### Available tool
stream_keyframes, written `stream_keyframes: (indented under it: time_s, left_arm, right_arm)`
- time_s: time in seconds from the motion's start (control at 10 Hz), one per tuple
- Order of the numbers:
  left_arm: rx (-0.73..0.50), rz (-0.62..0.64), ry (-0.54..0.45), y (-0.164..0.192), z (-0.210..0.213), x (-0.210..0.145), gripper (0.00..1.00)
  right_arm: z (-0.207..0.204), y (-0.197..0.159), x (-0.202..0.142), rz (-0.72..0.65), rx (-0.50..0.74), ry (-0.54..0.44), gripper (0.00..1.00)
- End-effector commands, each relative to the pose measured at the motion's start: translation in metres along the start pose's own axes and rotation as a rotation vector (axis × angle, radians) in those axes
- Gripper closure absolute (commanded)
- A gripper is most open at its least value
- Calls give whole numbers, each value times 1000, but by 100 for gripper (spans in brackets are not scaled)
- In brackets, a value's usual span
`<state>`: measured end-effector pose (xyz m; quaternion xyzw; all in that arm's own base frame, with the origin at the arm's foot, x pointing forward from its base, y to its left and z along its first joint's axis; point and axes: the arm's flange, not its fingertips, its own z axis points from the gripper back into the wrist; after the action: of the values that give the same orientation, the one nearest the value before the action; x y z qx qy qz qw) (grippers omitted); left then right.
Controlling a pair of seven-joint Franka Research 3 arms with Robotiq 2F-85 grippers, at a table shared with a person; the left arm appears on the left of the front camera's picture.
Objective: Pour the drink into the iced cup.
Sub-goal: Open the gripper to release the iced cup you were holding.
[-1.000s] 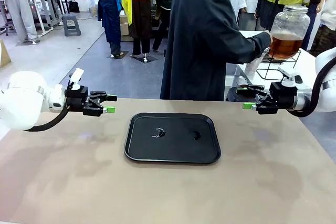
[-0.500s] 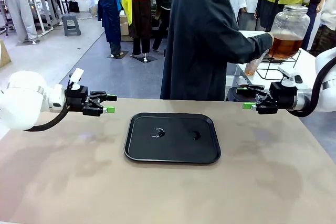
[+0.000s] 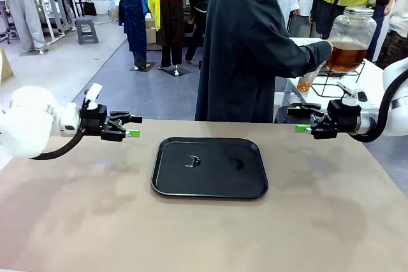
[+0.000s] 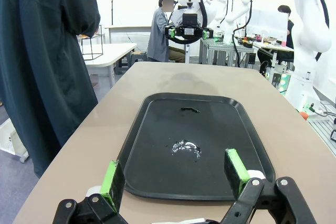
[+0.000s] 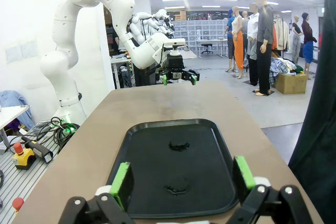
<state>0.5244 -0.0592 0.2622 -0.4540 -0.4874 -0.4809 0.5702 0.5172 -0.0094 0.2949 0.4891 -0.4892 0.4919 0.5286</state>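
The left hand and the right hand are held wide open and empty at the two sides of the table, unmoved over the last second. The drink is seen in the glass jar on a wire stand behind the table. Since a second ago a cup has been filling with the drink under the jar, held by the person's hand. The black tray carries only some drops; the pouring from the jar has already begun.

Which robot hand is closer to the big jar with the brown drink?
The right gripper. It hangs open over the table's right edge, just below and left of the jar on its stand. The left gripper is open too, far across the tray.
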Motion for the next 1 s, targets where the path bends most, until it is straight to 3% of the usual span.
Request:
stream_keyframes:
  time_s: [0.0, 0.9]
  left_arm:
    - [3, 0, -6, 0, 1, 1, 0]
    - [3, 0, -6, 0, 1, 1, 0]
  right_arm:
    - [-2, -2, 3, 3, -1, -6, 0]
    - [-2, -2, 3, 3, -1, -6, 0]
